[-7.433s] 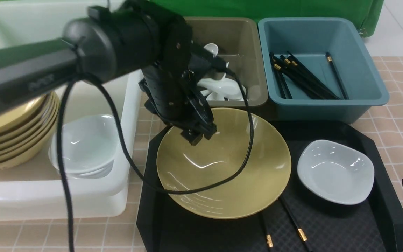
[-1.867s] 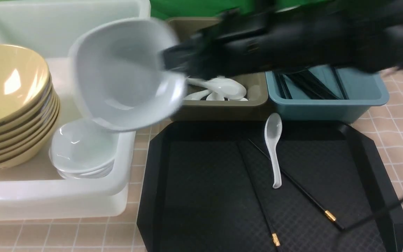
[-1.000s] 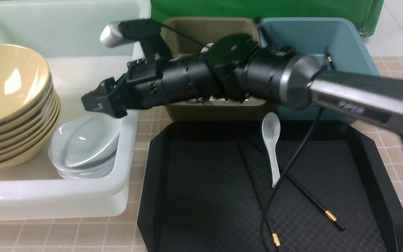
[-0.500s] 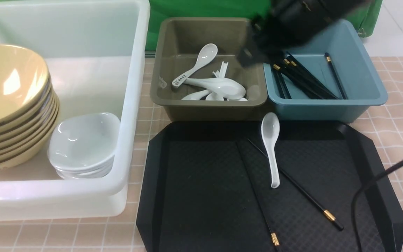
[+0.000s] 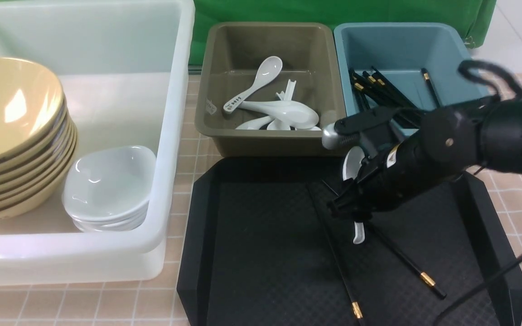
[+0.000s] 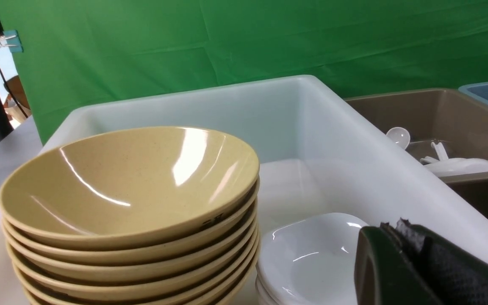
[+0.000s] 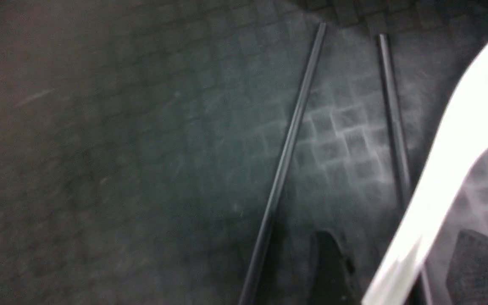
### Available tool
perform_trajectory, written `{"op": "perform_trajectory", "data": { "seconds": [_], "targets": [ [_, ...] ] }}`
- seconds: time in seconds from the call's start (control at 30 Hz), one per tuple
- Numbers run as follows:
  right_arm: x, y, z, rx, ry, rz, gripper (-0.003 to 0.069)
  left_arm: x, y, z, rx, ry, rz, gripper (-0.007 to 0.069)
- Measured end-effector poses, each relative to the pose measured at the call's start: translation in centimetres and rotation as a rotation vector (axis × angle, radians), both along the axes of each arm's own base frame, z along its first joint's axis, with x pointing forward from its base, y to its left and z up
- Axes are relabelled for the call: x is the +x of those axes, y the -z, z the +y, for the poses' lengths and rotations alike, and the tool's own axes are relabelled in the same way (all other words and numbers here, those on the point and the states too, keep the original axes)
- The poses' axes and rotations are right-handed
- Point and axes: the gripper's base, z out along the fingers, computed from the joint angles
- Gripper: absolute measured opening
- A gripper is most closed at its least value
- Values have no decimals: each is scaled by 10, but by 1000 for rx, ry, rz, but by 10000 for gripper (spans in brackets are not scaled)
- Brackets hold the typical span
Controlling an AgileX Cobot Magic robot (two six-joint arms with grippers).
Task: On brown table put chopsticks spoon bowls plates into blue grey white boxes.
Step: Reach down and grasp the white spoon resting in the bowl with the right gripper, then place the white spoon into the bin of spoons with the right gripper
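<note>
A white spoon [image 5: 350, 165] lies on the black tray [image 5: 261, 253] across one of two black chopsticks [image 5: 340, 271] [image 5: 406, 260]. My right gripper [image 5: 349, 213] is low over the spoon's handle. In the right wrist view the gripper [image 7: 400, 275] is open, with a finger on each side of the spoon [image 7: 451, 169] and both chopsticks [image 7: 286, 156] beside it. My left gripper [image 6: 392, 226] is shut and empty beside the white box [image 6: 345, 140], near the small white bowls [image 6: 311, 258]. It does not show in the front view.
The white box [image 5: 170, 136] holds a stack of yellow bowls [image 5: 12, 127] and stacked white bowls [image 5: 107, 185]. Behind the tray, the grey box [image 5: 270, 26] holds several spoons [image 5: 283, 111]. The blue box [image 5: 397, 26] holds several chopsticks [image 5: 379, 86].
The right arm let the white bowl go onto the stack in the white box. It then swung right past the blue box and came down over the spoon on the tray.
</note>
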Motion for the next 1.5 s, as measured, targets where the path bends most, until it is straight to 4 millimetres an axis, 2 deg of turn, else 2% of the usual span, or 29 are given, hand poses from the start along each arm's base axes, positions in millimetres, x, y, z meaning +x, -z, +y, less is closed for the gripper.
{"op": "perform_trajectory", "data": {
  "seconds": [0.07,0.1,0.23,0.27,0.3,0.37,0.43,0.7,0.77,0.8,0.83,0.93,1.0,1.1,1.2,1.3,1.37,1.4,1.43,1.47,1.5],
  "targets": [
    [3,12,1,-10,2,10,367,1,3,0,2,-1,2,-7],
    [4,12,1,-8,3,7,367,1,2,0,2,-1,2,-7],
    [5,17,2,-11,6,20,204,1,2,0,2,0,-3,-7],
    [5,17,2,-10,6,19,195,1,2,0,2,0,-3,-7],
    [4,15,2,-9,6,20,138,1,2,0,2,0,-4,-7],
    [3,12,1,-8,5,20,108,1,2,0,2,-1,-4,-7],
    [-1,3,0,-5,2,21,104,1,2,0,8,-2,-4,-7],
    [-20,-65,-8,18,-82,-87,104,1,2,0,19,-2,-5,-7],
    [-13,-88,-5,47,-98,-186,104,1,2,0,19,-2,-6,-7],
    [-12,-90,-5,49,-98,-192,104,1,2,0,19,-2,-6,-7],
    [-5,-105,-1,76,-98,-270,104,1,2,0,19,-2,-7,-7],
    [11,-127,6,120,-88,-380,104,1,1,0,19,-2,-13,-7],
    [19,-133,10,132,-86,-406,104,1,1,0,19,-2,-13,-7],
    [32,-132,16,144,-83,-454,104,1,1,0,20,-2,-13,-7],
    [55,-124,25,189,-51,-594,104,1,1,0,21,-2,-13,-7],
    [78,-109,35,215,-30,-677,104,1,1,0,21,-2,-13,-7],
    [89,-93,42,205,-32,-657,119,1,1,0,21,-2,-13,-7],
    [90,-92,42,204,-32,-655,119,1,1,0,21,-2,-13,-7],
    [96,-77,45,180,-41,-593,168,1,1,0,21,-2,-13,-7],
    [98,-75,46,177,-41,-585,175,1,1,0,21,-2,-13,-7],
    [99,-66,46,151,-51,-515,253,1,1,0,21,-2,-13,-7]
  ]
}}
